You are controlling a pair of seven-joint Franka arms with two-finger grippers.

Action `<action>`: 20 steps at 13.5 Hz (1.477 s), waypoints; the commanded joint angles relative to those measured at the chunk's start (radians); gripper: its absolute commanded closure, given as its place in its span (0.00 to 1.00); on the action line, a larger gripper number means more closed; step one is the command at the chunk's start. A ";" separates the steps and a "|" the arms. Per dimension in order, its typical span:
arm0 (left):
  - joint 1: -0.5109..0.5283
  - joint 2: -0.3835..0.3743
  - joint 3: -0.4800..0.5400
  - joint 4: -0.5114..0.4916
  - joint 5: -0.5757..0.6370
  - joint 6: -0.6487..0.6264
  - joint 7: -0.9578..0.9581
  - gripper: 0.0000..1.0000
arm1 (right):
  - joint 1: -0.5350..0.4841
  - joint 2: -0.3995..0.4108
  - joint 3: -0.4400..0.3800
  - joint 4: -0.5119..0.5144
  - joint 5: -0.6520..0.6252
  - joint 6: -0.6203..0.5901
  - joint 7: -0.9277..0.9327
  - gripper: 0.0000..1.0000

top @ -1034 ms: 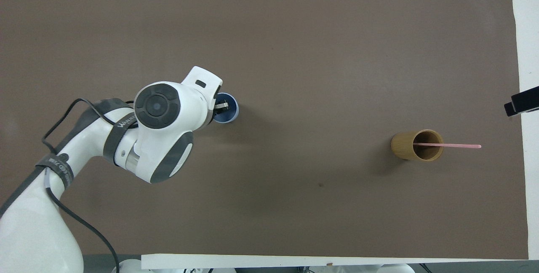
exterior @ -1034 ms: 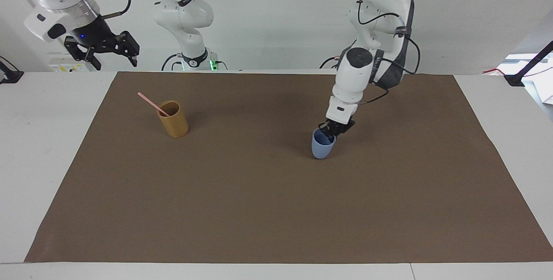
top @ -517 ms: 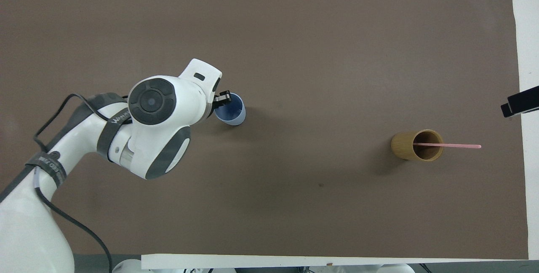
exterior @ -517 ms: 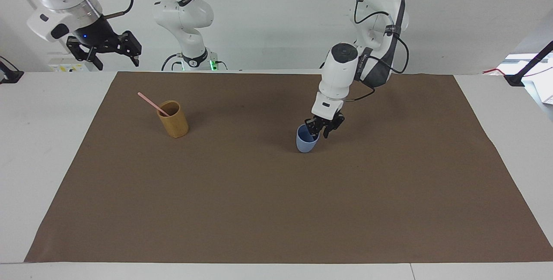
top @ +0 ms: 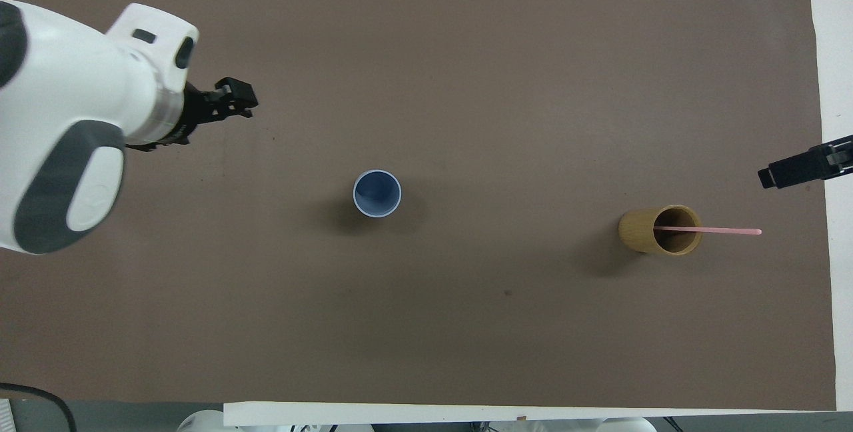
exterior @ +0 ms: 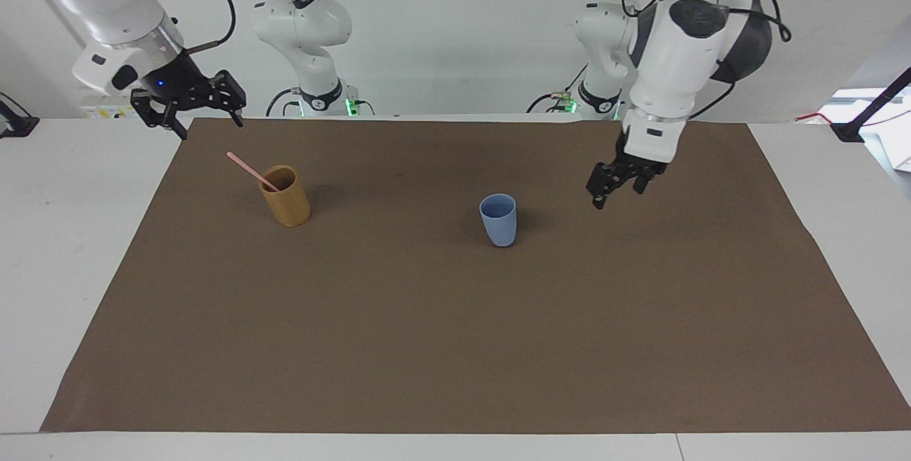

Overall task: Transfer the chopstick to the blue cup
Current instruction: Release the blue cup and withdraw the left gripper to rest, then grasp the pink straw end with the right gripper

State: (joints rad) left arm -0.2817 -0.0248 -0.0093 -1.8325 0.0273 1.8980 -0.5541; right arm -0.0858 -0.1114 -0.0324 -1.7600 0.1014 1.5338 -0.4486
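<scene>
The blue cup (exterior: pixel 498 220) stands upright and empty near the middle of the brown mat; it also shows in the overhead view (top: pixel 377 193). The pale pink chopstick (exterior: pixel 248 168) leans in the tan bamboo cup (exterior: pixel 285 197) toward the right arm's end, its top sticking out over the rim (top: pixel 728 231). My left gripper (exterior: pixel 616 197) is open and empty, raised over the mat beside the blue cup toward the left arm's end. My right gripper (exterior: pixel 211 128) is open and empty, over the mat's edge at the right arm's end, above and apart from the chopstick.
The brown mat (exterior: pixel 455 347) covers most of the white table. The bamboo cup (top: pixel 660 229) is the only other thing on it. A black clamp (exterior: pixel 847 132) sits at the table's edge at the left arm's end.
My left gripper has let go of the blue cup, risen and drawn away toward the left arm's end. The cup now stands upright. My right gripper has come a little closer to the bamboo cup.
</scene>
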 commanded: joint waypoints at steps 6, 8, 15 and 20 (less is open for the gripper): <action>0.288 -0.020 -0.006 0.102 0.005 -0.180 0.461 0.00 | -0.081 -0.091 -0.006 -0.272 0.089 0.126 -0.461 0.00; 0.286 -0.015 0.011 0.137 0.005 -0.223 0.485 0.00 | -0.091 -0.111 -0.006 -0.346 0.089 0.183 -0.574 0.00; 0.274 -0.018 0.005 0.156 0.002 -0.305 0.490 0.00 | -0.155 -0.137 -0.006 -0.473 0.089 0.240 -0.737 0.07; 0.268 0.034 0.000 0.280 -0.001 -0.424 0.491 0.00 | -0.157 -0.137 -0.006 -0.480 0.089 0.241 -0.740 0.43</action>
State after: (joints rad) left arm 0.0029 -0.0300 -0.0166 -1.6133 0.0263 1.5370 -0.0763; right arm -0.2258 -0.2203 -0.0458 -2.2103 0.1745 1.7530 -1.1633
